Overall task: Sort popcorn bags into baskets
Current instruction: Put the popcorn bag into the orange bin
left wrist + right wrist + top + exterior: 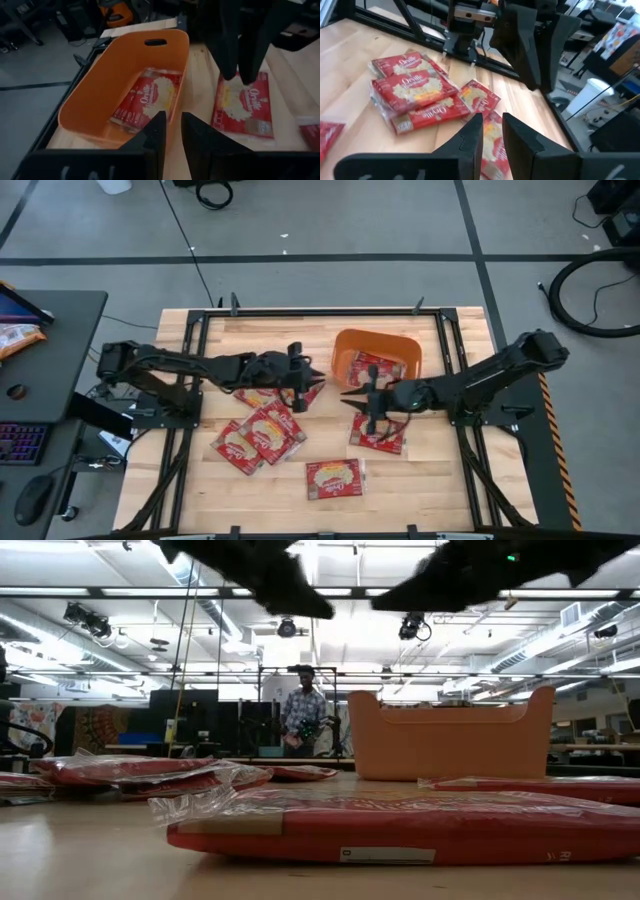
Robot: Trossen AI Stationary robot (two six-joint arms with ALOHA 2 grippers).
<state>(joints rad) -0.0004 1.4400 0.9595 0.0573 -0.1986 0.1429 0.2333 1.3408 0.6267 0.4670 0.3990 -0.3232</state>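
The orange basket [345, 345] [450, 740] [100, 75] stands on the table's far right part, with two red popcorn bags [378, 367] [150, 100] lying overlapped on its floor. More bags lie flat on the table. There is a pile [262, 432] [415, 95] left of centre, one bag [333, 478] [400, 825] near the near edge, and one [380, 432] [245, 105] under my right arm. My left gripper [312, 383] [170, 130] hovers slightly open and empty beside the basket's left wall. My right gripper [350, 399] [490, 130] faces it from the right, slightly open, above the table.
A few bags [262, 396] lie partly under my left arm. Black frame rails [190, 360] run along the table's sides. Bare wood shows between the two grippers and along the near edge. A person [303, 710] stands far behind the table.
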